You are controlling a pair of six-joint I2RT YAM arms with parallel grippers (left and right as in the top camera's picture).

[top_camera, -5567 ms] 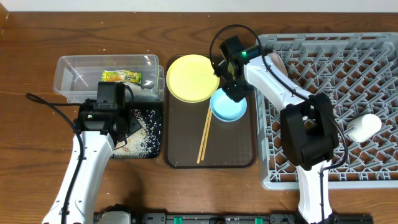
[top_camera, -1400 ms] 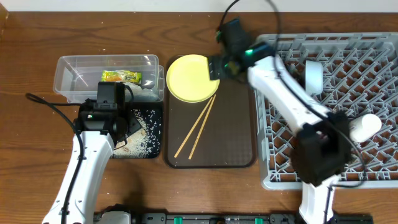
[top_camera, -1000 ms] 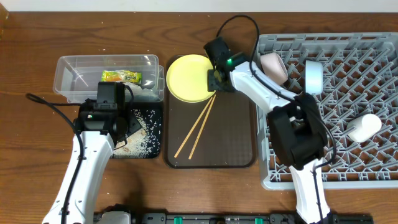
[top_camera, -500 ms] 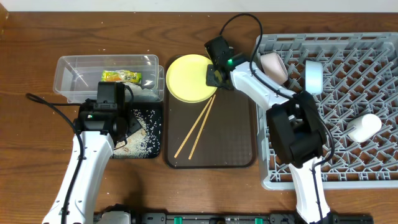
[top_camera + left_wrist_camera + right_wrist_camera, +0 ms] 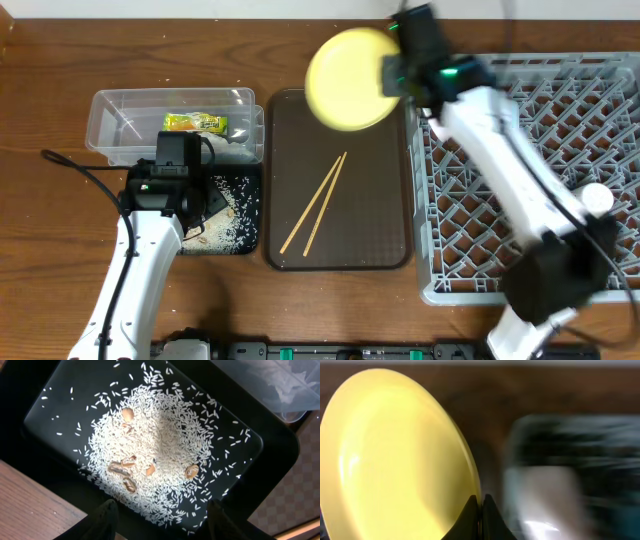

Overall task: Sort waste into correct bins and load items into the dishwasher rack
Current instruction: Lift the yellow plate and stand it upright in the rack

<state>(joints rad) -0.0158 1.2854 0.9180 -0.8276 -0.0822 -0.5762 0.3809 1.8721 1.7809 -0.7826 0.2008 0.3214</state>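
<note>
- Overhead: right gripper (image 5: 398, 72) clamped on the rim of the yellow plate (image 5: 348, 78), which sits just left of the jaws and is blurred.
- Under the plate and toward the near side of the jaws, the dark brown serving tray (image 5: 380, 240); on it only the pair of wooden chopsticks (image 5: 315, 203), lying aslant, close together at the far end and spread at the near end, well apart from the plate.
- Right of the jaws, the grey dishwasher rack (image 5: 600, 100), its pegs partly covered by the smeared right arm; small white cup (image 5: 597, 198) near its right edge.
- Far left of the jaws, the clear tub (image 5: 120, 140) holding the green-and-yellow wrapper (image 5: 195, 122); touching it on the near side, the black tray (image 5: 240, 235), half hidden by the left arm.
- Left wrist: left gripper (image 5: 162, 522) with jaws apart and nothing between them, hanging above the black tray.
- Ahead of the jaws, a spread heap of rice grains (image 5: 160, 440) with a few brown bits (image 5: 125, 467) in it; beyond, to the upper right, a corner of the tub; to the lower left, bare wooden table (image 5: 30, 495).
- Right wrist: fingertips (image 5: 470, 510) pressed together on the plate's edge.
- Plate fills everything left of the jaws: plain glossy yellow, round, seen slanted, with a pale highlight.
- Right of the jaws, only a grey-white blur; cannot tell what.
</note>
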